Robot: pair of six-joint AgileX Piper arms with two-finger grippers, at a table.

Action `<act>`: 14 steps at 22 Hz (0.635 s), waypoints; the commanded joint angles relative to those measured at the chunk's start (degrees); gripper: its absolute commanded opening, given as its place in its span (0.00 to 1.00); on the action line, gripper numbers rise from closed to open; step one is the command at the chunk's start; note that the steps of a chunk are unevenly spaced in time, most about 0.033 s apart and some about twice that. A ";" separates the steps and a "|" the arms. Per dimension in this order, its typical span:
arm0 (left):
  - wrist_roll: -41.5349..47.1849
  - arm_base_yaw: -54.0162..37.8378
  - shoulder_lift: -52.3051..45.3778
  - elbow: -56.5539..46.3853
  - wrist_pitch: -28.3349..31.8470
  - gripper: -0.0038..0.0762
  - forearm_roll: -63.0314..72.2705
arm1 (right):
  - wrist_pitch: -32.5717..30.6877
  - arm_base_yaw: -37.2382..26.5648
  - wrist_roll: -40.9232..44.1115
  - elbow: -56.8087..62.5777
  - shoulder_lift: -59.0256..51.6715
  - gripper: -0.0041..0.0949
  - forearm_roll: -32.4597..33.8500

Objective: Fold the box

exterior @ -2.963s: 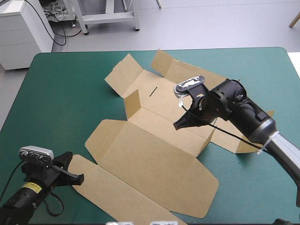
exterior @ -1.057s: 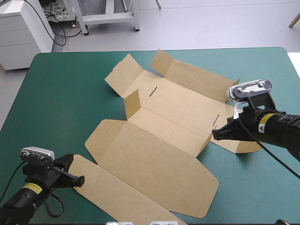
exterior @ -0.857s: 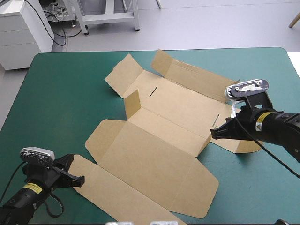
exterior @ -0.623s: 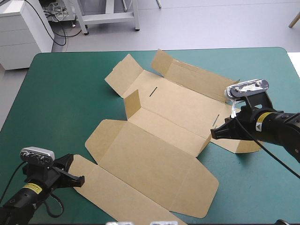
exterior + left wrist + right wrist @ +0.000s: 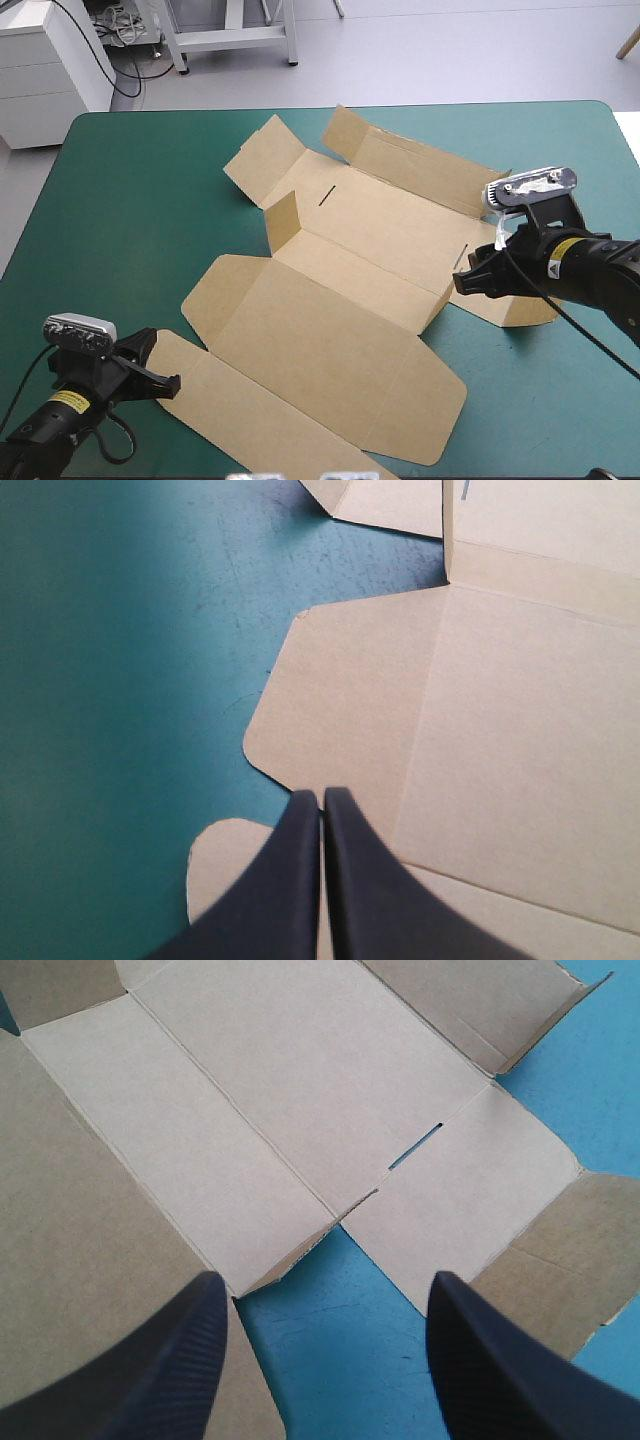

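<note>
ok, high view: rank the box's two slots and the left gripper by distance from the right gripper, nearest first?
From the right gripper:
1. The right slot: just beyond the open jaws, at the right end of the box.
2. The left slot: across the middle panel, toward the table's far left.
3. The left gripper: near left corner of the table, at the box's nearest flap.

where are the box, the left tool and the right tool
box (image 5: pixel 330 335): high view, on its large flat panel
left tool (image 5: pixel 322 798): left wrist view, where its shut fingertips meet
right tool (image 5: pixel 325 1285): right wrist view, midway between its open fingertips
</note>
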State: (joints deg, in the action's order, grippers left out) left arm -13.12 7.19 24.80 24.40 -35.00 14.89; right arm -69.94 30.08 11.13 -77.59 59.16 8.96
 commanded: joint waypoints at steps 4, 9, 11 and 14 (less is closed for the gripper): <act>0.25 0.14 0.60 1.79 3.59 0.04 1.03 | 2.90 -0.30 4.63 -1.33 -0.54 0.60 0.85; 0.25 0.14 0.60 1.79 3.59 0.04 1.03 | 2.90 -0.30 16.94 -1.33 1.27 0.60 1.32; 0.25 0.14 0.60 1.79 3.59 0.04 1.03 | 2.90 -0.30 18.74 -1.33 3.72 0.60 0.79; 0.25 0.14 0.60 1.79 3.68 0.04 1.03 | 2.90 -0.30 20.33 -1.33 7.73 0.60 0.32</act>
State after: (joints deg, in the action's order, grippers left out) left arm -13.12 7.19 24.80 24.40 -35.00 14.89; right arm -69.88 30.08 30.15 -77.59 65.16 8.93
